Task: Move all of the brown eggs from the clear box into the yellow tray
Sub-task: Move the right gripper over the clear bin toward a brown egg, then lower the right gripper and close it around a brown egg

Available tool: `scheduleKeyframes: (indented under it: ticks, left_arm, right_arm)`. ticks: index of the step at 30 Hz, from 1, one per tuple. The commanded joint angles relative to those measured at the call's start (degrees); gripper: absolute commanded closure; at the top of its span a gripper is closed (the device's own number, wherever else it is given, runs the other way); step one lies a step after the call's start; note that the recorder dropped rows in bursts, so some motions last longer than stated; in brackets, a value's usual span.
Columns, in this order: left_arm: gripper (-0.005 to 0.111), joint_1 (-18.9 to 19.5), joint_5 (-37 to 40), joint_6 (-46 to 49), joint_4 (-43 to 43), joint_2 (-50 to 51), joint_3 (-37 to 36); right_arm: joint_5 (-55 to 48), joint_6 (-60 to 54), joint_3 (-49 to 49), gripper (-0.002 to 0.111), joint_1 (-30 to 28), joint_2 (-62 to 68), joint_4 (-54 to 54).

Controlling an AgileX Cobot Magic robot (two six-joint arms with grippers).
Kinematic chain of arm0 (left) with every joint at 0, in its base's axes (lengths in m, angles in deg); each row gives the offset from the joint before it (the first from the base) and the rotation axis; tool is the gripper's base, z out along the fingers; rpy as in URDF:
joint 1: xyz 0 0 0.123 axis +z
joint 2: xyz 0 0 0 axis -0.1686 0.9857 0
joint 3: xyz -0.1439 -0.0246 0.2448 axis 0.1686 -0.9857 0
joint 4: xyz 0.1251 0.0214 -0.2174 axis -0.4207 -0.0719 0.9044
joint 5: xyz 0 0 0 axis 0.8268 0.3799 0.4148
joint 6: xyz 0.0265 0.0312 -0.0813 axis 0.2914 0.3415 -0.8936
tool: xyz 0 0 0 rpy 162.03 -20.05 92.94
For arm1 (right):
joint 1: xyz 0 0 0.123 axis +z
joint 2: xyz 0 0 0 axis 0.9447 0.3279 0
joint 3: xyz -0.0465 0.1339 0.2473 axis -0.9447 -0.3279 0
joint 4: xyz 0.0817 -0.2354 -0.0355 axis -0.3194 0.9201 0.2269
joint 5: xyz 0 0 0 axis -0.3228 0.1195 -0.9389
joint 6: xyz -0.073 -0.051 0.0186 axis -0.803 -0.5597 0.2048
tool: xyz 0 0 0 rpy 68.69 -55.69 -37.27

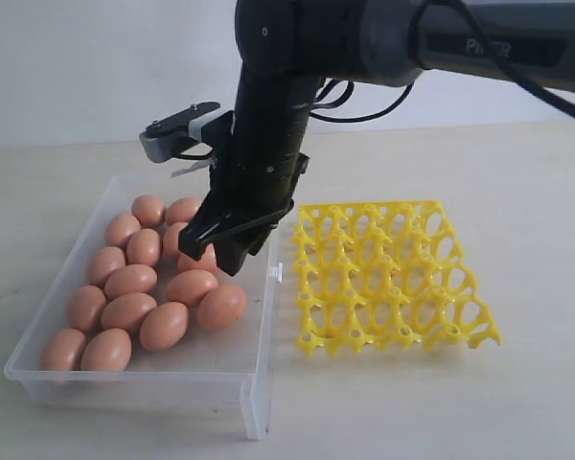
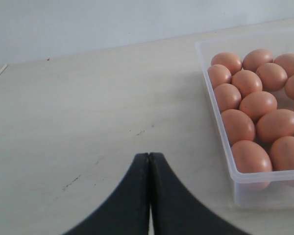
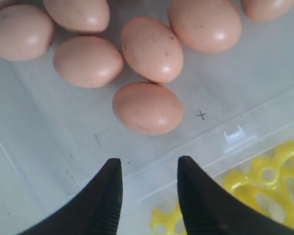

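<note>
Nearest the exterior camera is the front wall of the clear box (image 1: 125,383), sitting on the pale surface (image 1: 460,402). Inside it, the brown eggs (image 1: 134,287) lie packed on their sides in rough rows, running from the near left corner towards the back. Every egg in sight is in that box.

Just right of the box, and close beside it, is the yellow tray (image 1: 388,273), flat on the surface with its grid of round cups facing up. The box's small clasp tab (image 1: 276,273) points towards it.

A little further back, the right gripper (image 1: 220,247) hangs over the box on the side nearest the tray, black fingers pointing down. The right wrist view shows the jaws standing apart with nothing between them. One egg (image 3: 147,107) lies on the box floor just ahead of the tips. The clasp tab and a corner of the yellow tray show off to one side. No finger touches an egg.

The left gripper (image 2: 149,159) is outside the box, over bare surface, fingers pressed together and holding nothing. The box wall and its eggs are off to its side, well apart.

Behind it all, the dark arm (image 1: 364,38) comes in from the right, against a plain light wall (image 1: 77,57).
</note>
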Motion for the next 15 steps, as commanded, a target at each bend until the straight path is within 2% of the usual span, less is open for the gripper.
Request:
scheduleKeyframes:
  ticks: [1, 3, 15]
  left_arm:
    - [0.107, -0.3, -0.35, -0.19, 0.31, -0.32, 0.23]
    - [0.107, -0.3, -0.35, -0.19, 0.31, -0.32, 0.23]
    - [0.107, -0.3, -0.35, -0.19, 0.31, -0.32, 0.23]
  right_arm:
    - [-1.31, 3.48, 4.65, 0.054, 1.44, 3.18, 0.35]
    - [-1.31, 3.83, 5.7, 0.051, 2.17, 4.4, 0.35]
    - [-0.05, 6.21, 6.48, 0.052, 6.01, 9.65, 1.82]
